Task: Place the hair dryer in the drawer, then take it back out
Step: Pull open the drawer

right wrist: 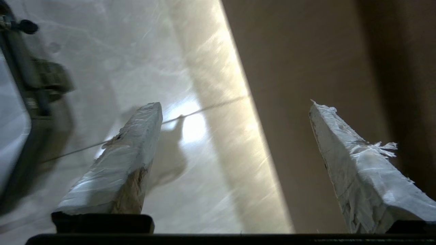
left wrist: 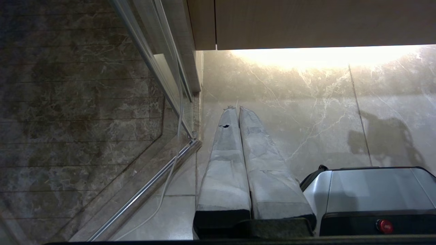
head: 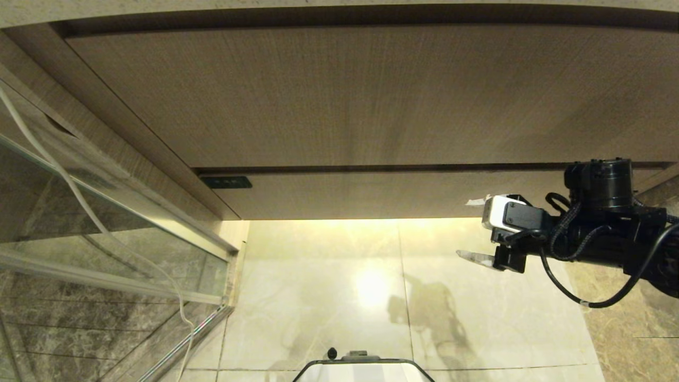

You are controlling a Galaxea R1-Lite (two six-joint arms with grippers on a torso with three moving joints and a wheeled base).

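Observation:
The drawer (head: 382, 193) is the low wood-grain front with a small dark label (head: 225, 182), and it is closed under a taller plain panel (head: 345, 95). The hair dryer is out of view. My right gripper (head: 472, 229) hangs in front of the drawer's right end, just off its face, pointing left. Its taped fingers (right wrist: 136, 143) stand wide apart with nothing between them, so it is open. The left gripper (left wrist: 236, 109) points at the floor beside the glass door. Its fingers are pressed together and empty.
A glass shower door (head: 106, 212) with a metal frame stands at the left, and a thin white cord (head: 79, 196) runs down beside it. Pale marble floor (head: 329, 297) lies below the cabinet. My own base (head: 363, 369) is at the near edge.

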